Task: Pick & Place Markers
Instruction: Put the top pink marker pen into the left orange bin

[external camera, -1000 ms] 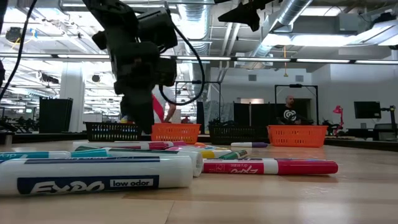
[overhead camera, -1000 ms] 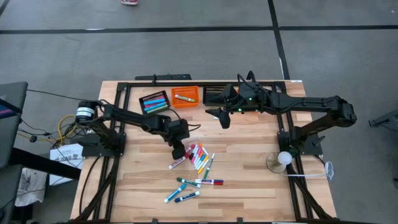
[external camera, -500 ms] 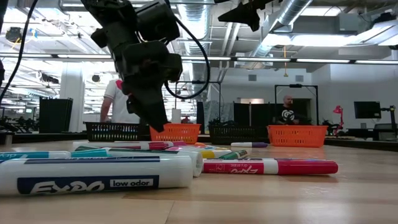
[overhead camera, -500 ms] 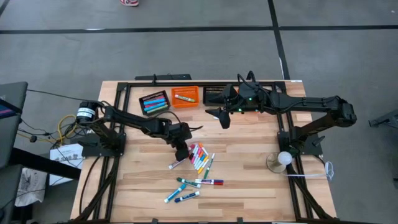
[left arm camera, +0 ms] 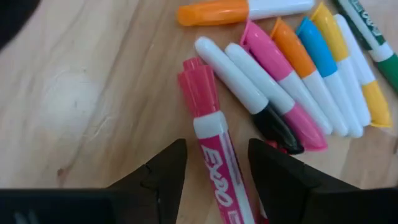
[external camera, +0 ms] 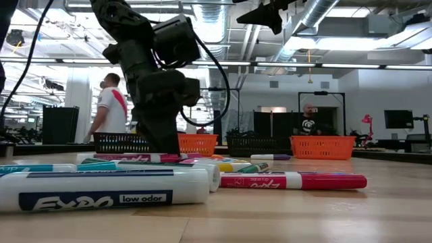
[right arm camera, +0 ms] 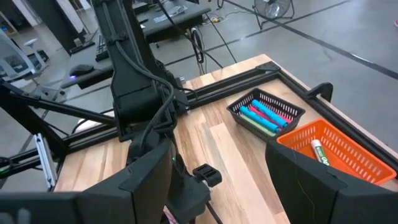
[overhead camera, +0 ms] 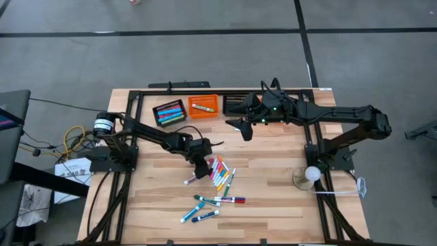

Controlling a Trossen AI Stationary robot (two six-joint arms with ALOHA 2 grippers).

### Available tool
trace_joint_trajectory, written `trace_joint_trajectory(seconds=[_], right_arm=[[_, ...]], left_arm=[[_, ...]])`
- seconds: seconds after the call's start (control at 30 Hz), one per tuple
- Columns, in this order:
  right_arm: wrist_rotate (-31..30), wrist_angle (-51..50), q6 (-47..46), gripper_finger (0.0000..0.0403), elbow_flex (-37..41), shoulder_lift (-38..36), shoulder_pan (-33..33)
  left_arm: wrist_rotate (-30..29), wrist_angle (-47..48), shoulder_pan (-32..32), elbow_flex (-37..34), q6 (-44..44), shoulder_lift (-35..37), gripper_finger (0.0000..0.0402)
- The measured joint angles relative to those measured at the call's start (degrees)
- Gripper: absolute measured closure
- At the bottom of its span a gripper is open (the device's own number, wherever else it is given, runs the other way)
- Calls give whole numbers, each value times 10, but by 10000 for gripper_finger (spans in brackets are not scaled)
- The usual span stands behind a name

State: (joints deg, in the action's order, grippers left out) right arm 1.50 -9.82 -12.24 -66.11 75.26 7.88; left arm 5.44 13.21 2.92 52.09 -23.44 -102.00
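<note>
Left gripper (left arm camera: 214, 163) hovering with fingers apart straddling the pink marker (left arm camera: 211, 149), other markers (left arm camera: 298, 81) crowding just beside it, right gripper (overhead camera: 244, 131) waiting spread above.

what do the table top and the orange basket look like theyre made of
Table top: looks like wood, pale planks with visible grain and seams, a light sheen. Orange basket: rigid mesh with open gridded walls, probably plastic, though coated wire can't be ruled out; one green-capped marker lies inside.

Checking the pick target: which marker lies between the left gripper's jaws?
The pink-capped marker lying apart from the fanned pile, between the left gripper's open jaws.
</note>
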Motion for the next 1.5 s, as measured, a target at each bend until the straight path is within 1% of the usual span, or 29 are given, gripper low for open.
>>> trace_joint_trajectory(seconds=[0.13, 0.33, 0.63, 0.73, 0.93, 1.3, 1.4, 1.5], right_arm=[[0, 0, 0, 154, 0, 0, 0], [0, 0, 1, 154, 0, 0, 0], [0, 0, 1, 154, 0, 0, -6], [0, 0, 1, 154, 0, 0, -12], [0, 0, 1, 154, 0, 0, -22], [0, 0, 1, 154, 0, 0, -23], [0, 0, 1, 154, 0, 0, -23], [0, 0, 1, 154, 0, 0, -23]], left_arm=[[-10, 0, 0, 1, 0, -7, 225], [-47, 10, -2, -1, 19, 5, 225], [-83, 49, -3, 0, 38, 4, 225], [-87, 58, -3, 0, 52, 5, 225], [-93, 107, -4, 1, 80, 6, 225], [-89, 119, -9, 0, 71, 5, 225], [-89, 120, -9, 0, 64, 5, 236], [-91, 121, -10, 0, 60, 5, 275]])
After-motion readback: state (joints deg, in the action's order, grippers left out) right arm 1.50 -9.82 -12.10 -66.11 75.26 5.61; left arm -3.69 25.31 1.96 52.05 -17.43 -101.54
